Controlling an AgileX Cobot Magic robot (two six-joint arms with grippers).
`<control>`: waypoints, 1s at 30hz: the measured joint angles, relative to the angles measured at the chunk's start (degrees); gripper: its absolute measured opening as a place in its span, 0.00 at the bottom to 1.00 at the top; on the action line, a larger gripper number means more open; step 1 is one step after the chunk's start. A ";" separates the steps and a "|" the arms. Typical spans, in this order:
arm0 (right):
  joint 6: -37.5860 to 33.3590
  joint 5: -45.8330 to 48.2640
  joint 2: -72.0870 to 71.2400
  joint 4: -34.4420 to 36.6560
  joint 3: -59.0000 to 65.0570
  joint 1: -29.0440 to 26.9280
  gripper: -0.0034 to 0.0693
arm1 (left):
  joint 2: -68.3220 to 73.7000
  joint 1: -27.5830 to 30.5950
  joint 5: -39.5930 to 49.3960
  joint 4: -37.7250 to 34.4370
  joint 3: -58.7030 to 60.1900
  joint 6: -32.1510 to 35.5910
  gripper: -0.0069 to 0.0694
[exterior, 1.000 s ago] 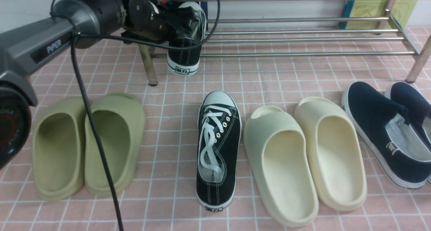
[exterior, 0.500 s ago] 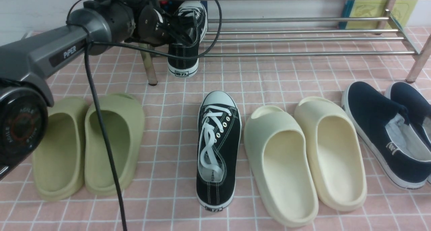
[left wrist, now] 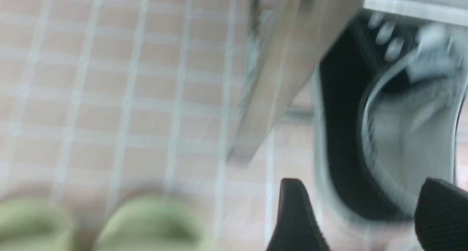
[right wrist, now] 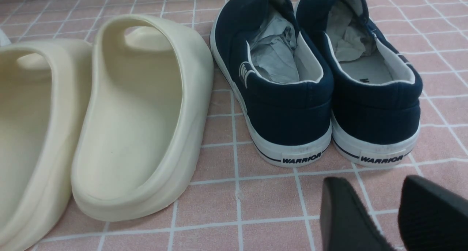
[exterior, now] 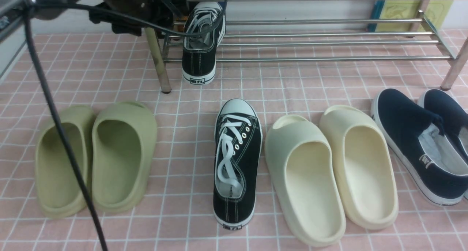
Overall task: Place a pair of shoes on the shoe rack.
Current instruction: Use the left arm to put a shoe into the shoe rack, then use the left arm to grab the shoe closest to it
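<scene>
One black canvas sneaker lies on the left end of the chrome shoe rack, toe to the back, heel hanging over the front bar. Its mate lies on the pink tiled floor in the middle. My left gripper is open and empty, just off the racked sneaker's heel beside the rack leg; this view is blurred. In the front view the left arm is at the top left. My right gripper is open and empty, low over the floor in front of the navy slip-ons.
Green foam slides lie at the left. Cream slides lie right of the floor sneaker. Navy slip-ons lie at the far right, as the right wrist view shows. The left arm's cable hangs over the green slides.
My left gripper has let go of the sneaker on the rack and drawn back up and to the left. The sneaker stays on the bars. Nothing else moved.
</scene>
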 joint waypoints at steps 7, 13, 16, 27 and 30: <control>0.00 0.00 0.00 0.00 0.00 0.00 0.38 | -8.28 -8.81 10.74 -3.63 11.85 4.73 0.69; 0.00 0.00 0.00 0.00 0.00 0.00 0.38 | -12.62 -16.66 4.39 -5.46 27.79 1.88 0.69; 0.00 0.00 0.00 0.00 0.00 0.00 0.38 | -13.51 -18.24 -0.72 -7.29 34.54 0.03 0.69; 0.00 0.00 0.00 0.00 0.00 0.00 0.38 | -7.00 -18.29 -9.21 -10.10 38.07 -0.40 0.63; 0.00 0.00 0.00 0.00 0.00 0.00 0.38 | -4.62 -18.29 -11.20 -10.03 38.07 -0.40 0.48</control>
